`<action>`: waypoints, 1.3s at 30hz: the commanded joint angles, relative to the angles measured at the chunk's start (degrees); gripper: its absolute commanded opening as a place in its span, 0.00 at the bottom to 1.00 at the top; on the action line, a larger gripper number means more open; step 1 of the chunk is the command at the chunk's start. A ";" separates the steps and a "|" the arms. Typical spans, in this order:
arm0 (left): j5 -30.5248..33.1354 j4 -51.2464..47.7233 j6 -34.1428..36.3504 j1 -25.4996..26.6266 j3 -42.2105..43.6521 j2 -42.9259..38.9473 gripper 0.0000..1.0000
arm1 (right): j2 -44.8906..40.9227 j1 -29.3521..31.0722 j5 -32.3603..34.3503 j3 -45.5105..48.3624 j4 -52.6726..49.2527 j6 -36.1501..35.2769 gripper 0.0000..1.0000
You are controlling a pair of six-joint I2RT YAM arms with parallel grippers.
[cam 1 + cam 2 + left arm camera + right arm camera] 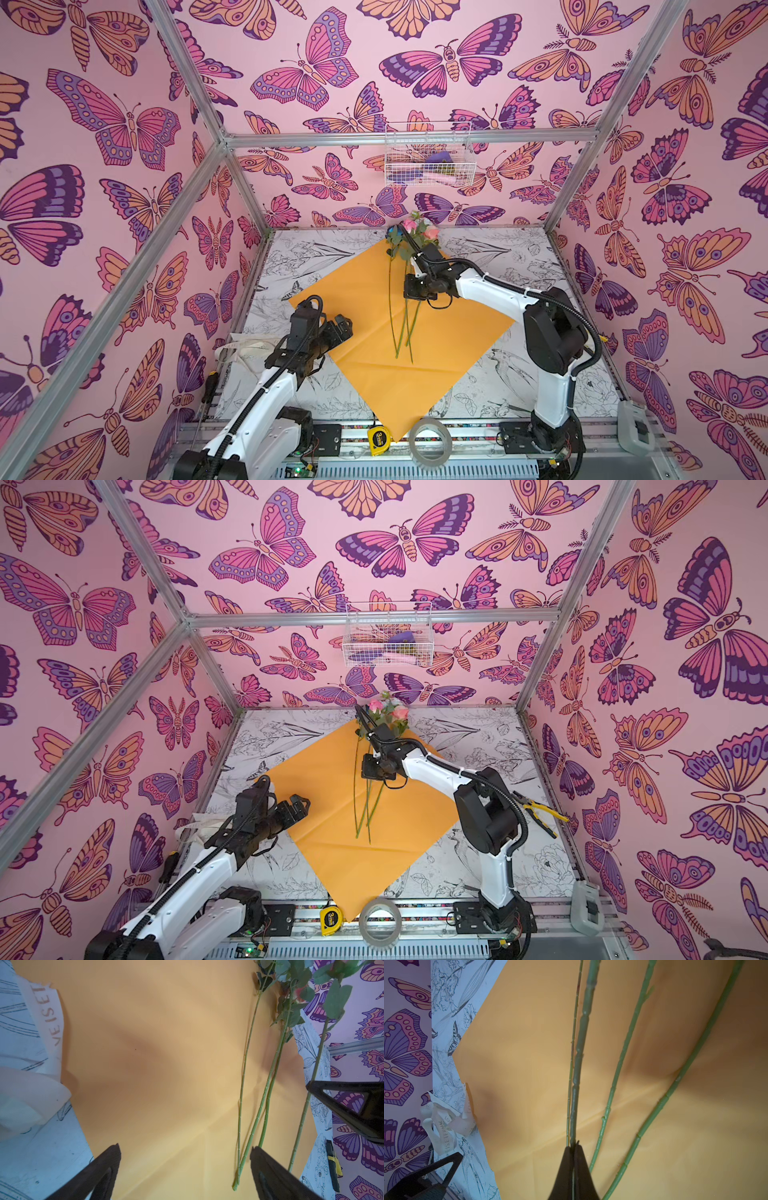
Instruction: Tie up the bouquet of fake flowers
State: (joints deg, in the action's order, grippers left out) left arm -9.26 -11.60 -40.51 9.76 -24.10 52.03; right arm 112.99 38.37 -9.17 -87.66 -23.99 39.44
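Yellow tape measure (379, 440) and clear tape roll (430, 461) at front edge, near each other. White wire basket (430, 153) on back wall. Yellow-handled pliers (540, 812) right side; cream ribbon (245, 345) left.

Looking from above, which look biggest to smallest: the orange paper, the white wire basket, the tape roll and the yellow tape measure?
In a top view:
1. orange paper, by far
2. wire basket
3. tape roll
4. yellow tape measure
The basket hangs on the far wall, so its true size may differ.

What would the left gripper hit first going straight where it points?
Probably the orange wrapping paper; the flower stems lie just beside that line. Height is hard to judge.
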 commanded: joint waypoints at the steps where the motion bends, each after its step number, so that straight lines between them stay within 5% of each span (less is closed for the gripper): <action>1: -0.67 0.71 1.11 -0.44 1.02 0.70 0.99 | 3.23 -0.01 0.98 -4.11 -1.54 1.33 0.00; 13: -2.44 0.26 0.13 -0.51 1.86 -1.22 0.99 | 14.32 -0.63 0.97 -13.66 -4.50 0.90 0.01; 17: -4.26 -2.31 -1.59 -0.53 1.72 -2.25 0.99 | 14.32 -0.75 1.52 -13.52 -4.38 0.98 0.14; 32: -10.39 -26.52 -4.69 -0.57 -2.31 -7.21 0.99 | 7.64 -1.12 -2.00 -8.15 -1.03 0.79 0.38; 39: -15.18 -27.42 -7.56 1.79 -0.85 -7.42 1.00 | -0.33 -1.11 -2.15 0.03 1.91 0.30 0.46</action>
State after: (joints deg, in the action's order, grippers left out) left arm -21.47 -35.86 -46.44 10.68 -25.54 45.06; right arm 116.42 37.50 -11.18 -89.38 -23.83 40.45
